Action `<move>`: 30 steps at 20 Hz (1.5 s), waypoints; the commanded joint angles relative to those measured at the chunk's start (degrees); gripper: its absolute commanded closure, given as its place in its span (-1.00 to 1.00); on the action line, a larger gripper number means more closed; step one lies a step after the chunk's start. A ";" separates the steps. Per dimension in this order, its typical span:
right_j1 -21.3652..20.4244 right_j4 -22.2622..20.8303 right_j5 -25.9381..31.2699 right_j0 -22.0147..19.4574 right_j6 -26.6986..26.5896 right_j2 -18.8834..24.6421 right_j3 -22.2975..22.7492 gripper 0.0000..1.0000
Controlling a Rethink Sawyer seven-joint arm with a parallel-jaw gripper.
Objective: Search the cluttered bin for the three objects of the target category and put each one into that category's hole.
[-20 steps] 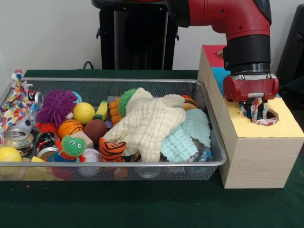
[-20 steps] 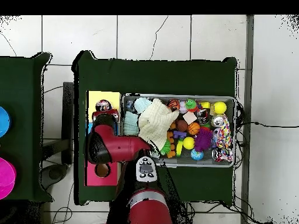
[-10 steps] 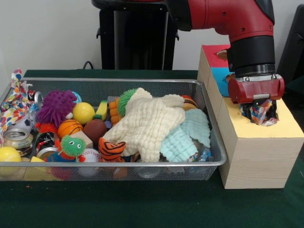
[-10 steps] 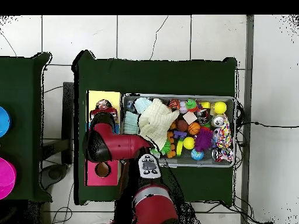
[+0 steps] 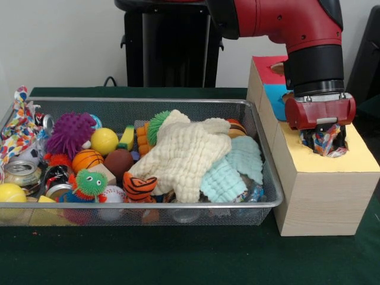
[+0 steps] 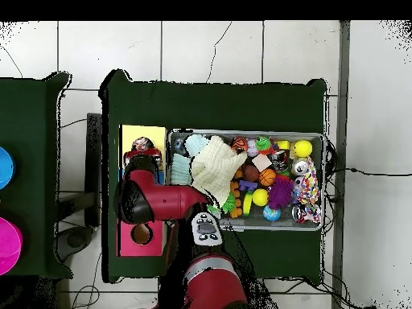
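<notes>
The red gripper [image 5: 321, 138] hangs directly over the round hole in the yellow-topped box [image 5: 356, 160], letting go of a polka-dot cloth [image 5: 322, 141] so it can drop inside. Beside the box, another polka-dot cloth [image 5: 18, 127] drapes over the far end of the wire bin [image 5: 148, 205].

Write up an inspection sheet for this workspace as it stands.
Surface: dark green table cover.
Job's things: silver wire mesh basket; polka-dot white cloth at the round hole in the yellow top of the pale wooden box; another polka-dot cloth draped over the basket's end rim.
Clutter: cream waffle cloth, mint-green waffle cloth, purple spiky ball, yellow ball, small basketball.
Claw: claw at the yellow hole, open, letting go of the cloth.
Cables: black cable behind the basket.
Surroundings: white tiled floor.
</notes>
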 commanded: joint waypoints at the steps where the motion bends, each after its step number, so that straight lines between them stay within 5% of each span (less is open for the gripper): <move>1: 5.45 2.55 13.52 -2.90 8.05 -2.46 2.03 -1.00; 11: 4.97 3.52 15.81 -3.13 8.55 -2.21 1.86 -1.00; 12: 4.97 3.46 15.60 -3.13 8.62 -2.22 1.83 1.00; 30: 2.85 3.31 18.51 -2.98 7.62 -2.21 1.94 1.00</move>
